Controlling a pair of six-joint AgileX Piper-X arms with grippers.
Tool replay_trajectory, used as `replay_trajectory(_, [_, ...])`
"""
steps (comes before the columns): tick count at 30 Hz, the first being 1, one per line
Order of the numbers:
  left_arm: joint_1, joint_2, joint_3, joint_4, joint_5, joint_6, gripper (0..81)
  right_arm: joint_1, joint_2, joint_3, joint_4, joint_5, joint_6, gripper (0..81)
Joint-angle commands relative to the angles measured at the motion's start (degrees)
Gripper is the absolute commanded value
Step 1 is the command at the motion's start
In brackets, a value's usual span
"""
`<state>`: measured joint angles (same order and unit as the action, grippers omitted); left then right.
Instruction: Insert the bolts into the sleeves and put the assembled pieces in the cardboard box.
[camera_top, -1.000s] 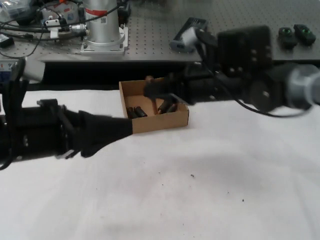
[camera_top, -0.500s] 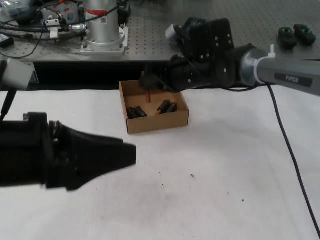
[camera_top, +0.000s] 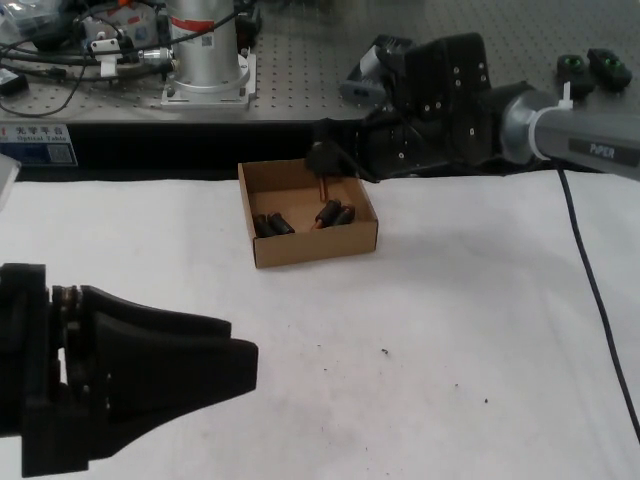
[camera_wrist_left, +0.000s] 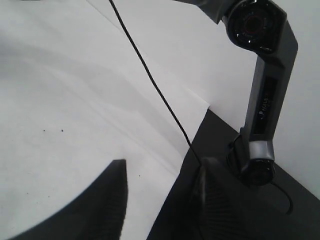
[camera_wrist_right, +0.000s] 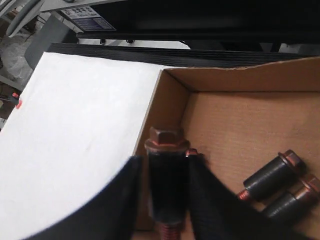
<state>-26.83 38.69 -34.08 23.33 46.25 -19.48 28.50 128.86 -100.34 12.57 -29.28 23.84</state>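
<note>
**White-covered desk (camera_top: 450, 330): deposit step in hand**

We find the right pincer (camera_wrist_right: 167, 202) letting go of an assembled piece (camera_wrist_right: 166, 172) above the cardboard box (camera_top: 305, 250). Empty, the left pincer (camera_top: 240, 338) gapes wide. We judge the next move: finish the release within the walls.

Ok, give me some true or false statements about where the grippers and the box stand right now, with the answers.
1. The right gripper is letting go of an assembled piece over the cardboard box. True.
2. The cardboard box is empty. False: several assembled pieces lie in it.
3. The left gripper is shut on a bolt. False: it is open and holds nothing.
4. The cardboard box sits on the white cloth. True.
</note>
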Motion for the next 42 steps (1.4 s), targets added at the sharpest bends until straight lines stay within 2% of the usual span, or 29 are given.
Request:
replay_trajectory(1, [-0.31,-0.64,-0.63,-0.35,-0.37,-0.76,34.1,-0.29,-0.45,-1.38,-0.33,0.17,1.1,48.0])
replay_trajectory(6, [-0.31,-0.82,-0.63,-0.35,-0.09,-0.76,34.1,-0.31,-0.45,-1.38,-0.07,-1.16,2.66,41.9])
replay_trajectory(10, [-0.31,-0.82,-0.63,-0.35,-0.11,2.38,34.1,-0.31,-1.89,-1.38,3.35,-7.04,3.47,37.5])
replay_trajectory(12, [-0.31,-0.82,-0.63,-0.35,-1.36,4.64,34.1,0.09,-3.92,-1.01,7.33,-8.44,-0.04,31.8])
replay_trajectory(13, [-0.47,-0.82,-0.63,-0.23,-2.42,5.96,34.1,0.49,-5.08,-0.32,9.34,-7.84,-4.51,27.8])
replay_trajectory(16, [-1.34,-0.82,-0.63,-0.22,-8.97,12.04,34.1,2.37,-10.29,3.15,13.92,-3.34,-17.01,18.3])
replay_trajectory(18, [-1.92,-0.82,-0.63,-0.22,-14.81,15.33,34.1,3.6,-14.55,6.24,15.89,-0.62,-21.83,14.6])
replay_trajectory(22, [-2.11,-0.82,-0.63,-0.22,-24.47,18.03,34.1,5.76,-23.39,14.66,12.72,2.0,-23.84,9.2])
replay_trajectory(26, [-2.11,-0.82,-0.63,-1.83,-29.99,21.24,33.7,7.76,-33.13,27.32,3.06,4.45,-22.91,0.1])
replay_trajectory(28, [-2.11,-0.95,-1.25,-3.15,-31.47,22.31,31.4,8.6,-38.46,33.87,-2.05,4.66,-21.24,4.5])
replay_trajectory(34, [-2.11,-3.71,-1.83,-8.05,-31.91,22.42,16.5,9.84,-51.64,49.87,-12.57,8.64,-15.7,4.3])
replay_trajectory(40, [-2.11,-4.36,-1.83,-7.98,-32.62,22.42,0.2,9.84,-56.59,60.31,-23.51,9.38,-14.87,4.3])
replay_trajectory(42, [-2.11,-3.93,-1.83,-7.98,-34.83,23.16,0.6,9.84,-56.4,62.04,-26.82,9.38,-15.15,4.3])
